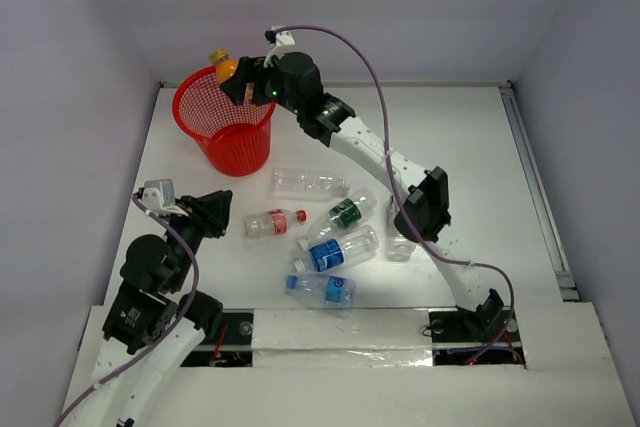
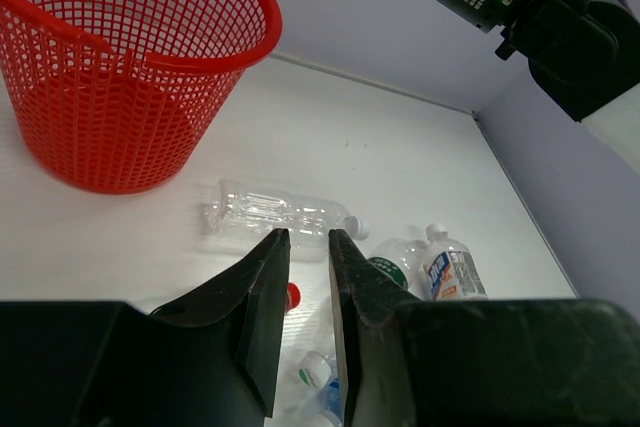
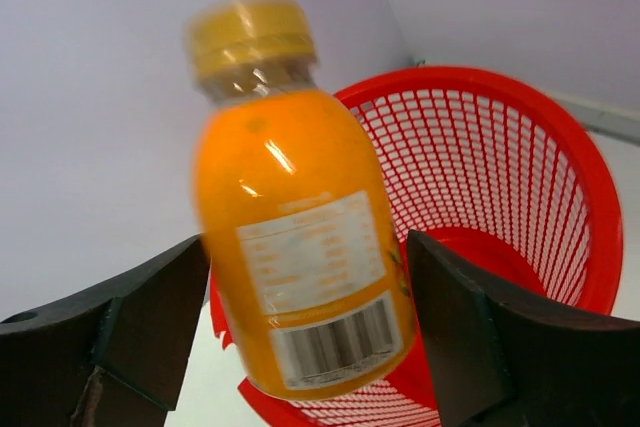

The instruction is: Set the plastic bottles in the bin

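With the right pincer (image 3: 300, 327) apart around the orange bottle (image 3: 300, 237) above the bin (image 3: 560, 177), let it fall cleanly inside; left pincer (image 2: 308, 277) nearly together, empty.

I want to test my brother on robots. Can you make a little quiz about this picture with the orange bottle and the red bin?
1. True or false: the orange bottle is above the red bin.
2. Whose fingers sit on either side of it? A) the left arm's fingers B) the right arm's fingers
3. Fill in: the orange bottle's cap is ___.
Key: 1 true; 2 B; 3 yellow.
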